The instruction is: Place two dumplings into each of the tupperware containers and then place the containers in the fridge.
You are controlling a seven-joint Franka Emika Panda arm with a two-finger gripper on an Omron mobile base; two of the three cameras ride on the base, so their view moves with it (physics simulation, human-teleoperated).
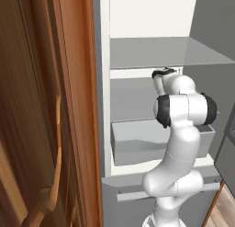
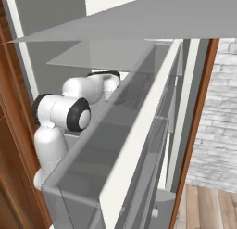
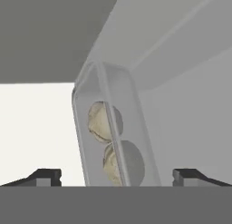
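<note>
In the hand view the left fingertip (image 3: 45, 177) stands far out at the lower left. Between it and the right fingertip (image 3: 190, 177) lies a container (image 3: 93, 128), seen end-on, with two dumplings (image 3: 105, 121) inside, one behind the other. The gripper (image 3: 117, 177) is spread wide, and neither tip touches the container. The container appears to rest on a grey shelf (image 3: 190, 109) inside the fridge (image 3: 36, 123), whose white wall shows to the left.

In the left base view a wooden cabinet (image 1: 46, 106) fills the left side, then comes the open fridge; the arm (image 1: 181, 109) reaches in above the grey drawer (image 1: 137, 143).

This looks like the release step of putting a filled container in the fridge. The next move, I judge, calls for drawing the hand straight back without knocking the container, clear of the shelf above. Whether the other container is already stored I cannot tell.
</note>
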